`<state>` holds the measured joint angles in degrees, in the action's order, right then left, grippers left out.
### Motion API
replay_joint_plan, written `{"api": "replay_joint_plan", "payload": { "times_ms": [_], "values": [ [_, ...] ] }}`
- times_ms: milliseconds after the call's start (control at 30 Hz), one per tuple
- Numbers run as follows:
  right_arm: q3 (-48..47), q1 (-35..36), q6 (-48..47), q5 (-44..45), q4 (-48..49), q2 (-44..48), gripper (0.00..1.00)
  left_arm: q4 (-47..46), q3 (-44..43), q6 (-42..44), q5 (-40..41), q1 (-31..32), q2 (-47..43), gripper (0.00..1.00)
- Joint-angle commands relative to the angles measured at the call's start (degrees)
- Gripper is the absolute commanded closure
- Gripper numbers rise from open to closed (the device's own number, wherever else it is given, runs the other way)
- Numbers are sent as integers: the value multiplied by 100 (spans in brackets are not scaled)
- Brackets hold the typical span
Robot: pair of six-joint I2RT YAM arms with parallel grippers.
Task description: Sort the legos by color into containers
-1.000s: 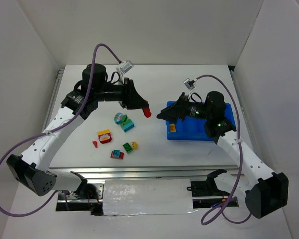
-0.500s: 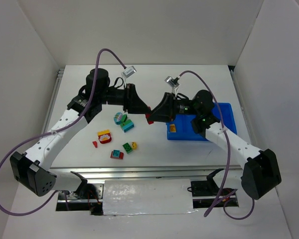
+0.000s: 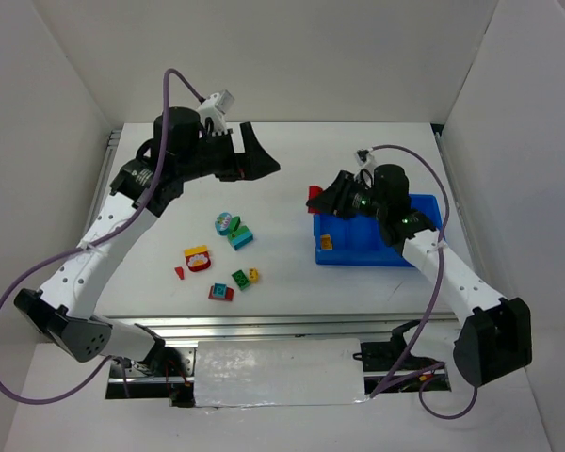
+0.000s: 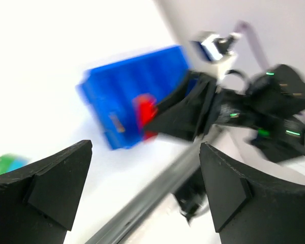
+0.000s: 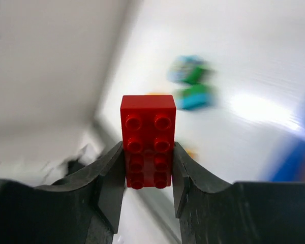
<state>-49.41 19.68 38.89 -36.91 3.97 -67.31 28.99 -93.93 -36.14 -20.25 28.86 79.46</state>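
Note:
A red lego (image 5: 148, 133) stands upright between the fingers of my right gripper (image 5: 148, 152), which is shut on it. From above, that gripper (image 3: 320, 200) holds the red lego (image 3: 314, 193) just off the left end of the blue tray of containers (image 3: 388, 252). A yellow lego (image 3: 327, 243) lies in the tray's left compartment. My left gripper (image 3: 262, 151) is open and holds nothing, raised over the far middle of the table. In the left wrist view its jaws (image 4: 145, 147) stand wide, with the red lego (image 4: 145, 109) and the tray (image 4: 127, 91) blurred beyond them.
Several loose legos lie on the table left of centre: a teal and green pair (image 3: 234, 230), a red and yellow one (image 3: 198, 257), a small red piece (image 3: 180, 273), green (image 3: 239, 279) and yellow (image 3: 253, 275) bricks, and a red and teal one (image 3: 221, 293). White walls enclose the table.
The red lego passed from my left gripper to my right. The left gripper opened and drew back up and left. The right gripper pulled back toward the tray with the brick.

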Motion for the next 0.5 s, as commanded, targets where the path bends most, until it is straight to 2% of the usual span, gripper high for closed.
{"api": "replay_joint_plan", "payload": {
  "times_ms": [0,33,67,100,167,233,400,467],
  "values": [
    [-821,-254,-489,3165,-2839,-245,100,1211,-143,116,1574,-47,149,1],
    [-1034,-307,-532,3616,-3171,-448,100,1336,-100,107,1934,-47,131,0],
    [-1366,-307,-558,4455,-3496,-633,100,1424,-56,151,1998,-56,122,0],
    [-1474,-307,-550,4786,-3960,-974,100,1564,58,160,1999,-47,105,1],
    [-1572,-377,-558,5235,-4166,-1240,100,1644,199,230,1999,-47,0,1],
    [-1537,-499,-558,5334,-4167,-1267,100,1671,471,292,2164,-56,-150,1],
    [-1326,-667,-708,5097,-4018,-1530,84,1618,1166,485,2148,-47,-536,1],
    [-1300,-694,-734,5079,-4009,-1715,83,1627,1350,494,2122,-56,-589,1]
  ]
}}
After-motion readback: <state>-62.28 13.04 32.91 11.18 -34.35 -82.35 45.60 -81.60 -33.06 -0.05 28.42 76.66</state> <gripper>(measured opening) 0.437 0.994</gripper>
